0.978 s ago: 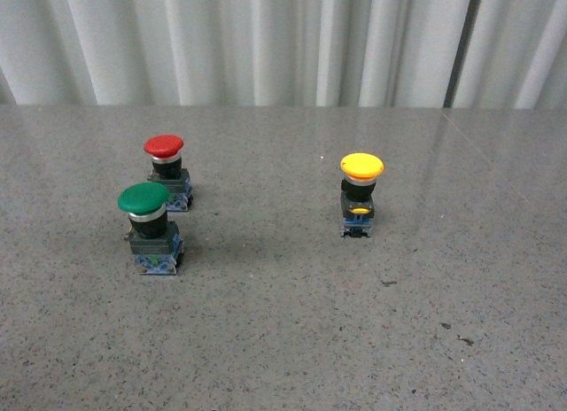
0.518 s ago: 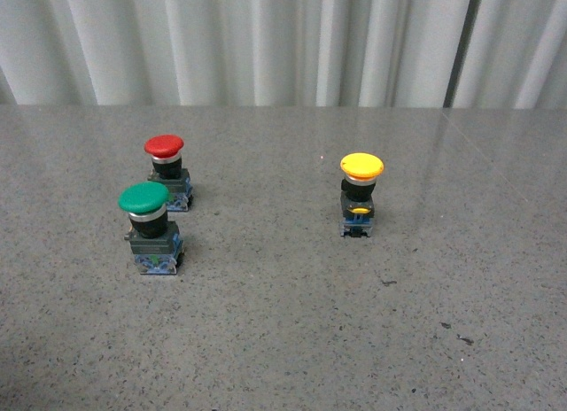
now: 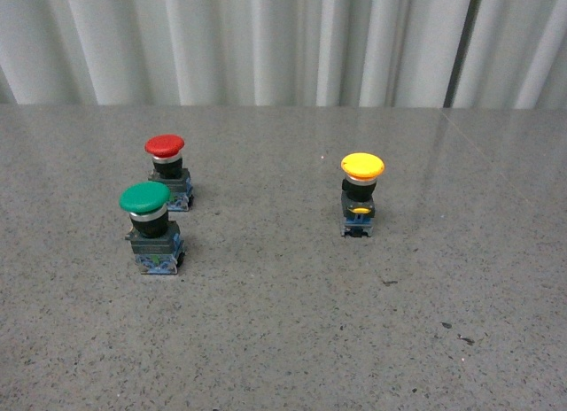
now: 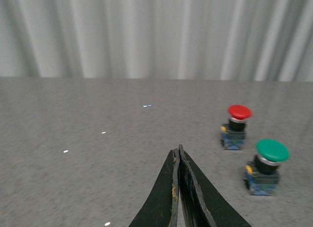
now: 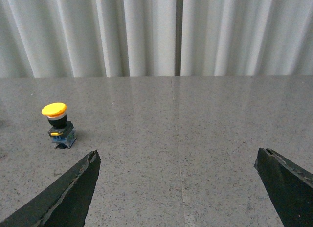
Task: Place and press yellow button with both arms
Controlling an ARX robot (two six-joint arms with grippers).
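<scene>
Yellow cap, black body: the yellow button (image 3: 360, 197), one item. It stands upright on the grey table (image 3: 283, 349), long axis vertical and cap on top. In the front view it is right of centre, well apart from the other two.

Green button (image 3: 151, 227), one item, and red button (image 3: 167, 172), one item, just behind it. Both are on the left side. Buttons in all: three.

My right gripper (image 5: 177, 158), one item. Its fingers are spread wide with nothing between them. The yellow button lies ahead of it, outside the gap and beyond one finger.

My left gripper (image 4: 179, 156), one item. Its fingers are pressed together and hold nothing. Its camera shows only the red and green.

Judgement: my right arm is the nearer to the yellow one.
</scene>
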